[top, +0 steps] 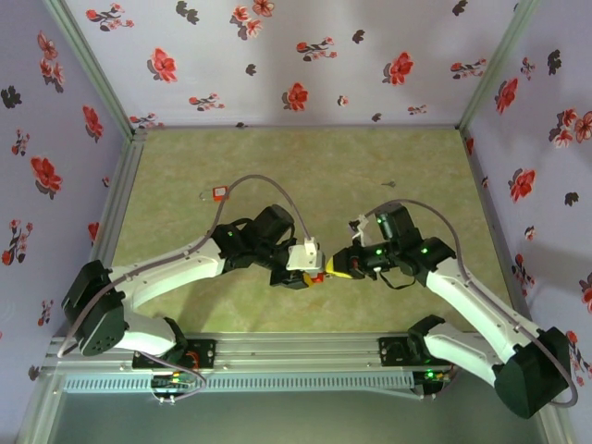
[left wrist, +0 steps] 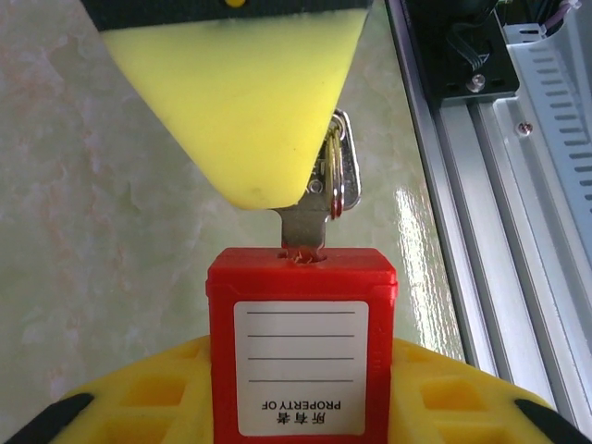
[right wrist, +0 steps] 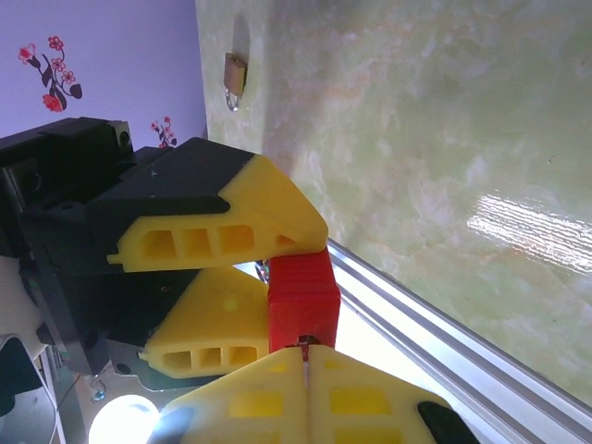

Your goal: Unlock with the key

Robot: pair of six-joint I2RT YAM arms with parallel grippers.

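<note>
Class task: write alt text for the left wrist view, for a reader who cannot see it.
A red padlock, labelled "PROPERTY OF", sits between the left gripper's yellow fingers with a metal key in its top. The right gripper's yellow finger pinches the key, above a green marbled table.

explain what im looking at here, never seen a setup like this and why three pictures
These are two robot arms bolted to the near edge of a table, working together to unlock a padlock.

The top picture comes from a fixed camera above and behind the arms. The other two come from small cameras on each wrist, so each sees its own yellow fingers up close.

The left gripper is shut on the red padlock. The right gripper is shut on the key, whose tip sits in the padlock's keyhole.

On the table, far from the arms, lies a second red padlock, and a small key too.
</note>
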